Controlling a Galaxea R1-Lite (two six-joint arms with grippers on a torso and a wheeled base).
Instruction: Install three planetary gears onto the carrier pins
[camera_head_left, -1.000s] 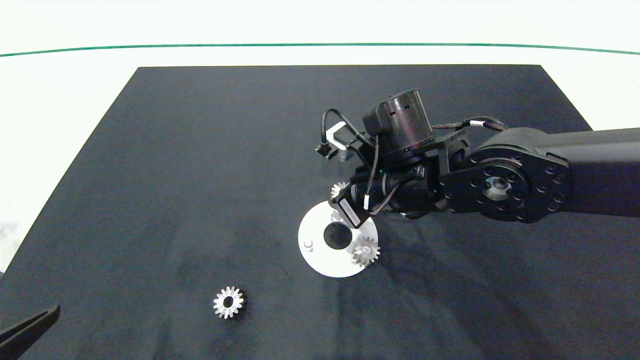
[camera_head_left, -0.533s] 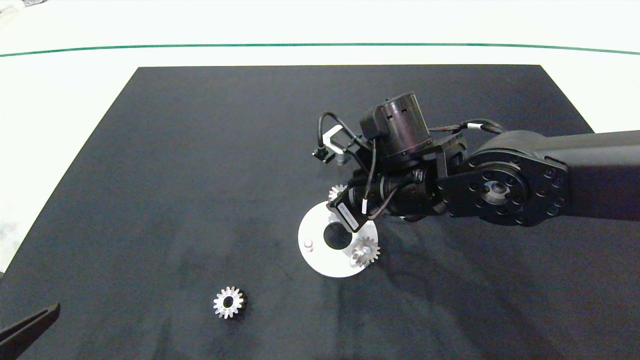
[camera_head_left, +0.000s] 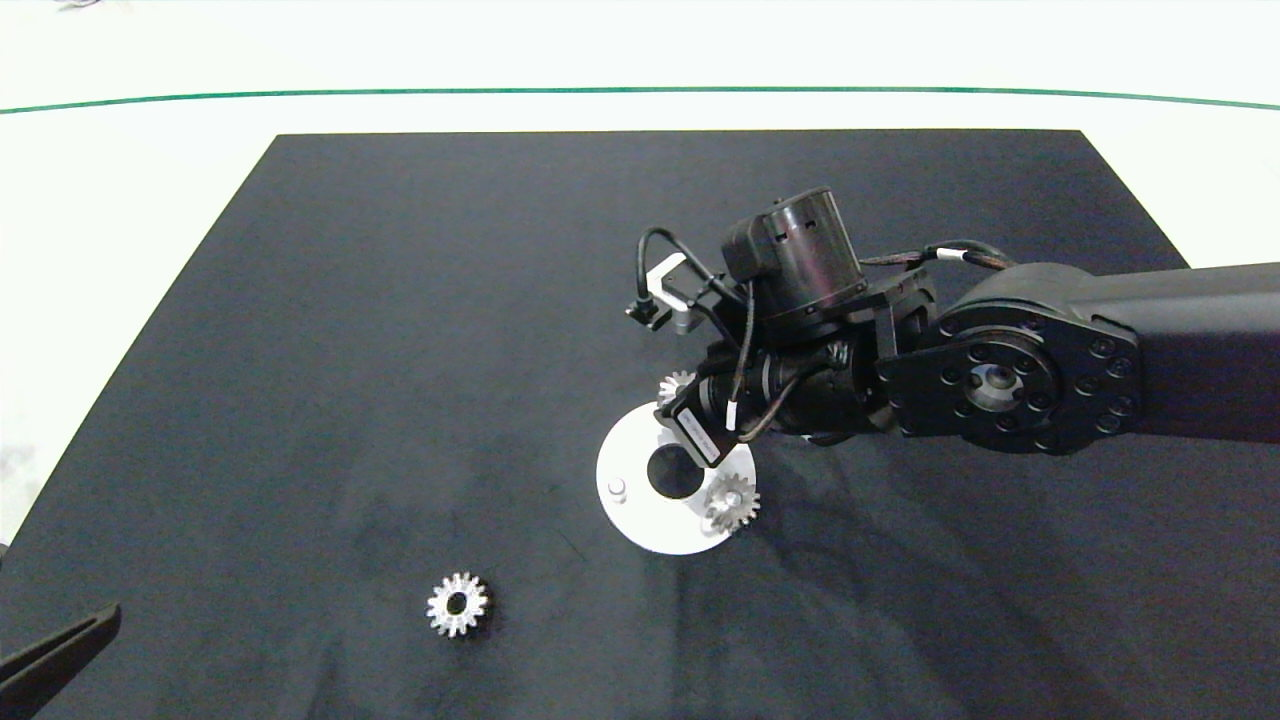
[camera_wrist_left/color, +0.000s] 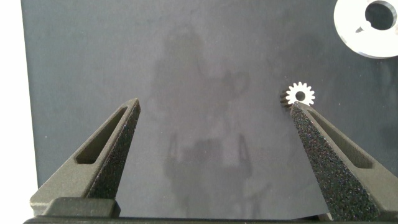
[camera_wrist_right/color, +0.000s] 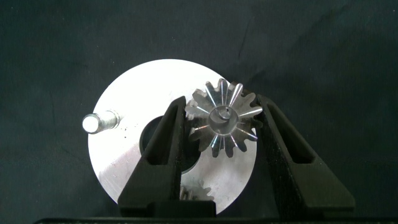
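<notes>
Right wrist view centre: a stiff, slippery metal planetary gear (camera_wrist_right/color: 222, 119) is seen clamped across its teeth by the right end effector (camera_wrist_right/color: 222, 118), seated over a carrier pin (camera_wrist_right/color: 99, 121) disc (camera_wrist_right/color: 134, 158).

1. The right arm (camera_head_left: 1100, 365) reached in from the frame's right edge, its wrist bent downward near the centre.
2. The right gripper (camera_wrist_right/color: 222, 121) clamped a gear.
3. The left gripper (camera_wrist_left/color: 214, 109) sat at the lower left, fingers spread.
</notes>
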